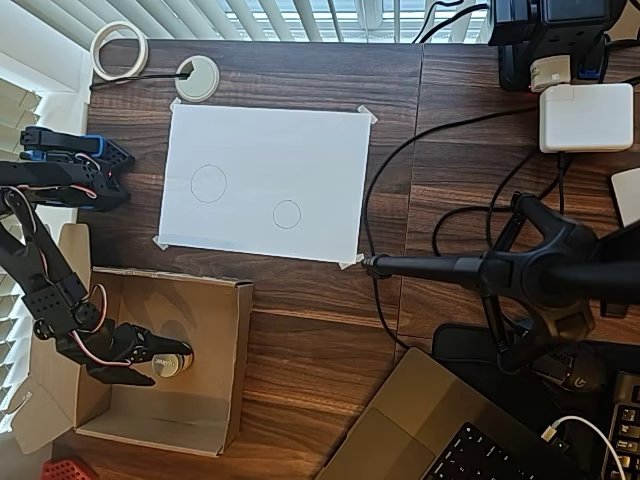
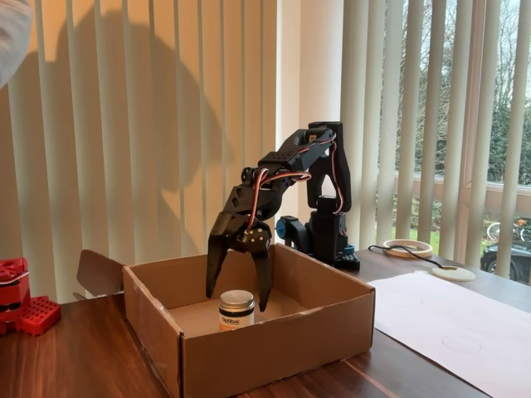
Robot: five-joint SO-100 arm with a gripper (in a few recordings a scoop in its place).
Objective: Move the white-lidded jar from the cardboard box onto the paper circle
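Cardboard box point(image 2: 274, 348), end effector point(image 2: 237, 288) spread inside.

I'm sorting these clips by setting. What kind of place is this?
Probably a home or office desk by a window: a laptop, a power adapter with cables, and vertical blinds.

**Dark desk by a blinded window**

We saw a dark wood-grain desk point(image 1: 320, 300) under soft daylight. Pale vertical blinds point(image 2: 124, 141) covered the window behind it and carried a broad shadow. At the right of the fixed view, the gaps between the slats point(image 2: 431, 124) showed green trees point(image 2: 514, 108) outside. In the overhead view, blind slats point(image 1: 300, 15) ran along the desk's top edge.
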